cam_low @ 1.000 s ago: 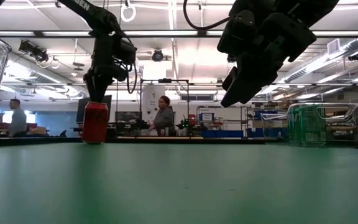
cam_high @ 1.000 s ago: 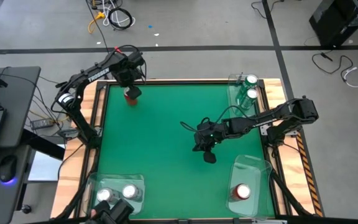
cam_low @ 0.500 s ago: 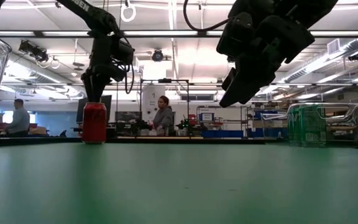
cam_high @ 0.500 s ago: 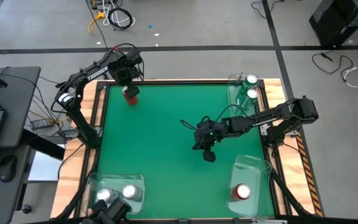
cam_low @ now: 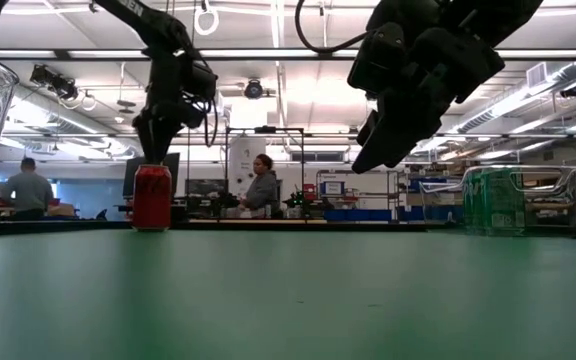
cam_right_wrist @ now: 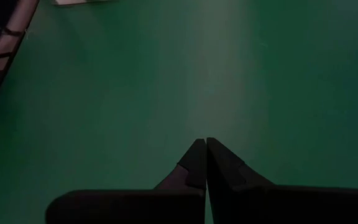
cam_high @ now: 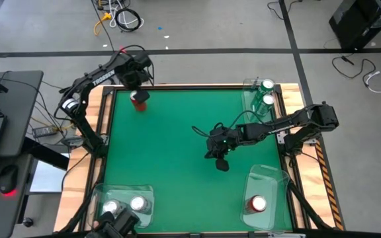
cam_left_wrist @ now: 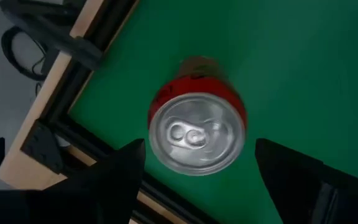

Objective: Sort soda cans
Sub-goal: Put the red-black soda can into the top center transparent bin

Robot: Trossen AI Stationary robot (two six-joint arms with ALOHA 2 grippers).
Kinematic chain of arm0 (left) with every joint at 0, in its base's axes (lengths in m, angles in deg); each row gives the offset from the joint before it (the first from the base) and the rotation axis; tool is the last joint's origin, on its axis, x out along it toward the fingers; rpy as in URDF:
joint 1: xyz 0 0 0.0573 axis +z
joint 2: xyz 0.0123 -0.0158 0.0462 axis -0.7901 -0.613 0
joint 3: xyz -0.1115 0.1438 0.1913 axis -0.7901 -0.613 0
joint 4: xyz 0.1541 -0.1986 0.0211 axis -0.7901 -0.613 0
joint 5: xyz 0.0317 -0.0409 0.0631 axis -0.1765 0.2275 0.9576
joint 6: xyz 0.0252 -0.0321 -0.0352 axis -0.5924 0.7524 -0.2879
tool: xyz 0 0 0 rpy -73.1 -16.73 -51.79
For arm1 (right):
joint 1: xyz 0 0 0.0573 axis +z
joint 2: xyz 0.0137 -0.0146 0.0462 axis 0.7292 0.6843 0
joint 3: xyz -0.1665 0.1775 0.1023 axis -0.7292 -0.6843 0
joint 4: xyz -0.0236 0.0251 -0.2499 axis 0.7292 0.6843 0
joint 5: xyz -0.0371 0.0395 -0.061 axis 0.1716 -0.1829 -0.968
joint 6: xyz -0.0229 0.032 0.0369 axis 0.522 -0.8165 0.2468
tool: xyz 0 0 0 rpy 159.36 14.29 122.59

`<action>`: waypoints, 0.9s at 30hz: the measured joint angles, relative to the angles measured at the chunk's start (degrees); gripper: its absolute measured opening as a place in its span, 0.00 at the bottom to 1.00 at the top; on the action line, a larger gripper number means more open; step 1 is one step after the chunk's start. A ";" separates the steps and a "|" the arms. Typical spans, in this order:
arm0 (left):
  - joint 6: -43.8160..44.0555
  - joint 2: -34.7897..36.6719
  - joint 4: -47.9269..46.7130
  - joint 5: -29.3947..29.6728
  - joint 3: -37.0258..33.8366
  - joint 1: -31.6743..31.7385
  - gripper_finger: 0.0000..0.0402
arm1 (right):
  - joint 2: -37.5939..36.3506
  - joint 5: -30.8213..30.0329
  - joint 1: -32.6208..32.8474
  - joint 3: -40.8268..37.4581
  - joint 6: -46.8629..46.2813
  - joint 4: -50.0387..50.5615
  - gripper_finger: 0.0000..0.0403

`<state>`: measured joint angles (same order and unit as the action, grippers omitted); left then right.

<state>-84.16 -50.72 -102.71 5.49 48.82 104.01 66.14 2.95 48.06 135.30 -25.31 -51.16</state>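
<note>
The green table mat (cam_high: 177,145) has a wooden frame, and around it lies a grey floor with cables. At 9 o'clock stands a dark desk (cam_high: 8,106) with a laptop. In the low view a large workshop with ceiling lights is behind the table, and two persons are there, one (cam_low: 30,188) far at the side and one (cam_low: 262,187) near the middle.

Three clear plastic bins stand on the mat. The bin at 1 o'clock (cam_high: 251,99) holds two green soda cans (cam_high: 266,86). The bin at 5 o'clock (cam_high: 267,178) holds one red can (cam_high: 257,203). The bin at 7 o'clock (cam_high: 121,193) holds two silver cans (cam_high: 138,203).

One more red soda can (cam_high: 138,98) stands upright on the mat at 11 o'clock, near the edge. The left gripper (cam_left_wrist: 194,155) hangs right above it, its fingers wide apart on both sides of the silver top and not clamped on it. The right gripper (cam_right_wrist: 204,152) hangs above the mat a little toward 3 o'clock from the centre, fingers pressed together and holding nothing.

On the left arm white letters read "TROSSEN" (cam_high: 102,75). The writing on the cans cannot be read.
</note>
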 joint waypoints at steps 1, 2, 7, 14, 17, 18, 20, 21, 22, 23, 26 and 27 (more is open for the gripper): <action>0.18 0.00 0.02 0.05 -0.22 0.07 0.77 | 0.00 0.05 0.00 0.00 0.01 0.04 0.00; -0.02 0.00 0.05 0.39 -0.44 0.10 0.77 | 0.00 0.27 0.00 0.00 0.02 0.07 0.00; -0.72 0.00 1.00 2.17 -0.92 -0.04 0.77 | 0.00 0.45 0.00 0.00 0.02 0.22 0.00; 0.94 0.00 0.72 2.26 -0.94 -0.14 0.77 | 0.00 0.48 0.00 0.00 0.48 0.26 0.00; 1.22 0.00 0.70 0.77 -0.94 -0.70 0.77 | 0.00 0.49 0.00 0.00 1.26 0.26 0.01; 1.24 0.00 0.70 0.75 -0.94 -0.93 0.77 | 0.00 0.50 0.01 0.00 1.44 0.24 0.01; 1.18 0.00 0.71 0.64 -0.94 -1.23 0.77 | 0.00 0.49 0.02 0.00 1.53 0.22 0.03; 1.07 0.00 0.68 0.67 -0.94 -1.29 0.77 | 0.00 0.50 0.02 0.00 1.53 0.22 0.03; 0.90 0.01 0.69 0.70 -0.94 -1.29 0.77 | 0.00 0.50 0.02 0.00 1.53 0.22 0.04; 0.87 0.01 0.69 0.84 -0.94 -1.29 0.77 | 0.00 0.50 0.02 0.00 1.53 0.22 0.05; 0.67 0.02 1.08 1.89 -0.97 -1.29 0.77 | 0.00 0.50 0.02 0.00 1.53 0.21 0.07; 0.58 0.02 1.07 2.49 -0.97 -1.27 0.77 | 0.00 0.50 0.02 0.00 1.51 0.20 0.08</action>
<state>-83.58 -50.70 -101.63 7.98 47.85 102.74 66.14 3.46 48.08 135.30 -23.80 -50.97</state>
